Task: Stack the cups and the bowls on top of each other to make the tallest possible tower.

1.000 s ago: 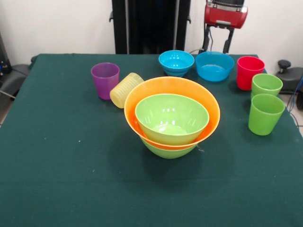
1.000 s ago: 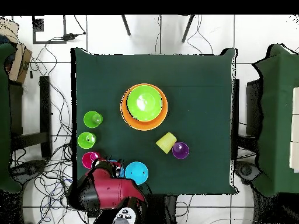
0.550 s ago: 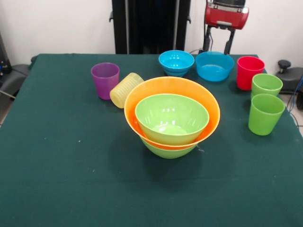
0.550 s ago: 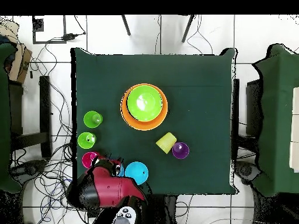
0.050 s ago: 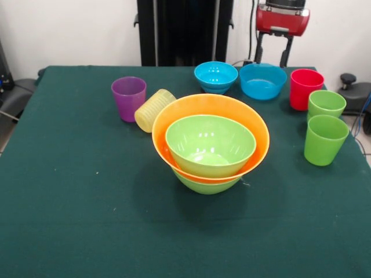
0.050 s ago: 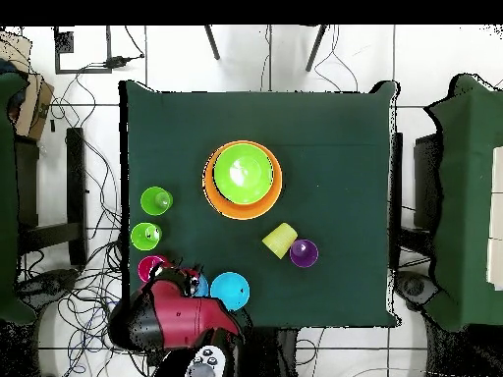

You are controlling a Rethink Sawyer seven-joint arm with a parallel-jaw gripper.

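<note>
In the middle of the table stands the tower [image 5: 210, 145] [image 6: 243, 179]: a lime green bowl at the bottom, the large orange bowl [image 5: 252, 124] in it, and a second lime green bowl [image 5: 210, 142] on top. Two blue bowls [image 5: 215, 76] [image 5: 262, 80] stand at the far edge. The red cup [image 5: 305, 88] [image 6: 151, 267] and two light green cups [image 5: 326, 104] [image 5: 324, 139] stand upright at the right. Left of the tower, the purple cup [image 5: 128, 98] is upright and the ribbed yellow cup [image 5: 153, 110] lies on its side. My gripper [image 5: 271, 57] hangs open and empty above the far edge, over the right blue bowl.
The green cloth-covered table [image 5: 69, 202] has free room at its front and left. In the overhead view my red arm [image 6: 182, 319] covers part of one blue bowl [image 6: 199, 286] at the table's edge. Cables lie on the floor round the table.
My gripper has shifted slightly right in the front view. None of the bowls or cups has moved.
</note>
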